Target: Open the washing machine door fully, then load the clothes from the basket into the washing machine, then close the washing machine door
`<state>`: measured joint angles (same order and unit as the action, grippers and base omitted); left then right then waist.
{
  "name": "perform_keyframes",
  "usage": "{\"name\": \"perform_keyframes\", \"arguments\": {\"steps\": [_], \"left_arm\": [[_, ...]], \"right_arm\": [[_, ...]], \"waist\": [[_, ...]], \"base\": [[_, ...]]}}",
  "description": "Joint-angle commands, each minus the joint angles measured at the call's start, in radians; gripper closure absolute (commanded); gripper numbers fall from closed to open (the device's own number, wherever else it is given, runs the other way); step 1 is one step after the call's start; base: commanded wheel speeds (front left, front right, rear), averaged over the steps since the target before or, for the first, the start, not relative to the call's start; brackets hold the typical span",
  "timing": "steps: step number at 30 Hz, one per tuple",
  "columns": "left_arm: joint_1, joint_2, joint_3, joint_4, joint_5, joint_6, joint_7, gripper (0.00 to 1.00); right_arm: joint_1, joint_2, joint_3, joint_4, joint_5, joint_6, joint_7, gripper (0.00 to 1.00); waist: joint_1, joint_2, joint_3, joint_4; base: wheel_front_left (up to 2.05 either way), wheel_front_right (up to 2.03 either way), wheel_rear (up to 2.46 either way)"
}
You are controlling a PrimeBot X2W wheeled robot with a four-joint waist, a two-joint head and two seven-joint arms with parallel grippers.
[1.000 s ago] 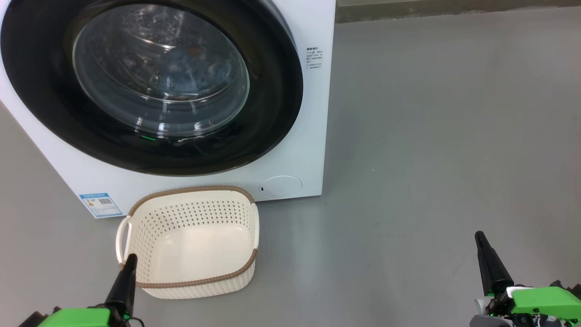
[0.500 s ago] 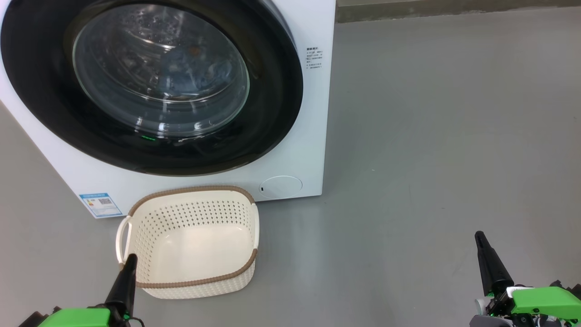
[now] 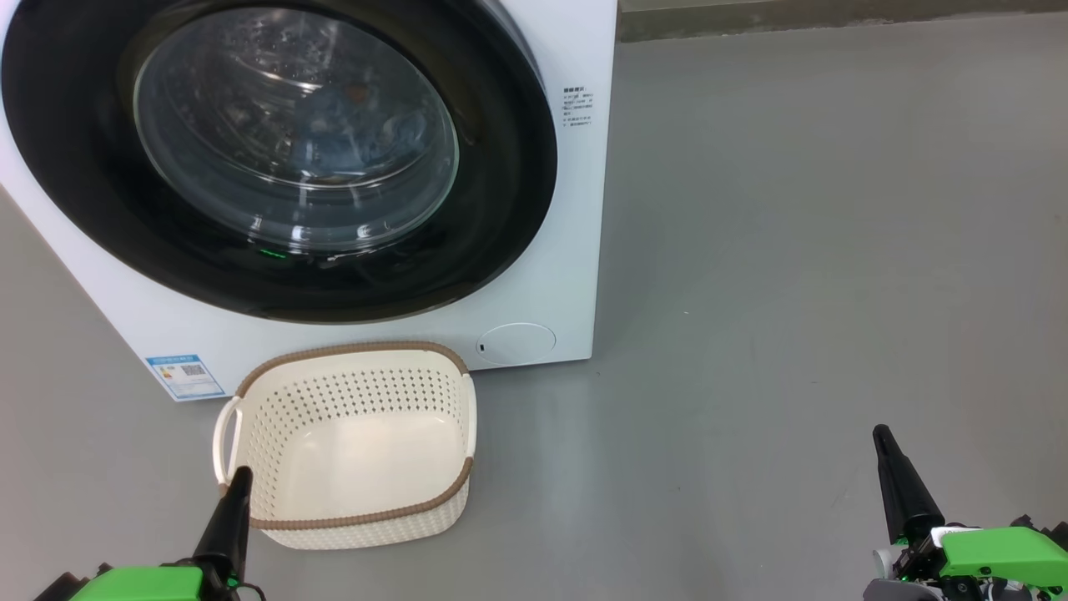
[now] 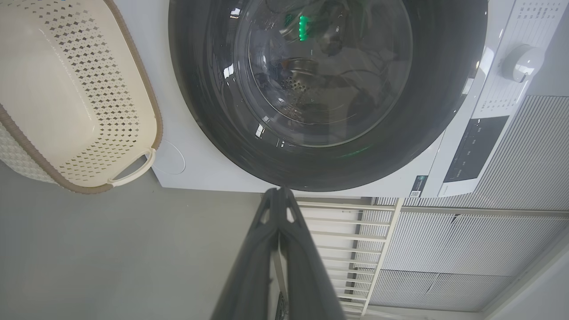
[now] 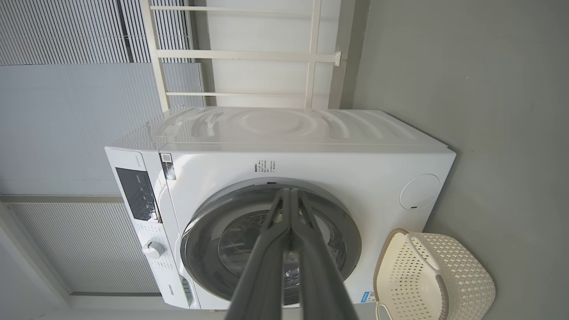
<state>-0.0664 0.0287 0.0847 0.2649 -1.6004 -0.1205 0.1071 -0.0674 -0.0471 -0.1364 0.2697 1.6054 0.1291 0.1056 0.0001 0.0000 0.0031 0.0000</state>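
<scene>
The washing machine (image 3: pixel 576 209) stands white at the upper left, and its round black door (image 3: pixel 75 184) lies flat against the front, closed. Blue fabric with an orange spot, the clothes (image 3: pixel 367 125), shows dimly behind the glass window. On the floor in front sits the cream basket (image 3: pixel 355 446) with nothing inside. My left gripper (image 3: pixel 239 476) is shut at the basket's near left corner, holding nothing. Far to the right, my right gripper (image 3: pixel 880 434) is shut over bare floor. The wrist views show the door (image 4: pixel 444 89) (image 5: pixel 195 249) and each pair of fingers pressed together.
Grey floor (image 3: pixel 793 250) spreads wide to the right of the machine. A round white cap (image 3: pixel 516 343) and a blue label (image 3: pixel 185 376) sit low on the machine's front. Behind the machine are a white rail frame (image 5: pixel 249 55) and ribbed wall panels (image 5: pixel 58 102).
</scene>
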Motion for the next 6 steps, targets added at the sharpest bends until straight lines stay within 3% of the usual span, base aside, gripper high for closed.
{"name": "perform_keyframes", "arguments": {"steps": [1,6], "left_arm": [[-0.042,0.022,0.029,-0.02,-0.008,-0.01,0.006,1.0],[-0.042,0.022,0.029,-0.02,-0.008,-0.01,0.006,1.0]], "right_arm": [[-0.041,-0.003,0.022,-0.025,0.002,0.002,0.008,1.0],[-0.041,-0.003,0.022,-0.025,0.002,0.002,0.008,1.0]], "waist": [[-0.0001,0.0,0.0,0.0],[-0.0001,0.0,0.0,0.0]], "base": [[0.0,0.0,0.0],[0.0,0.0,0.0]]}}
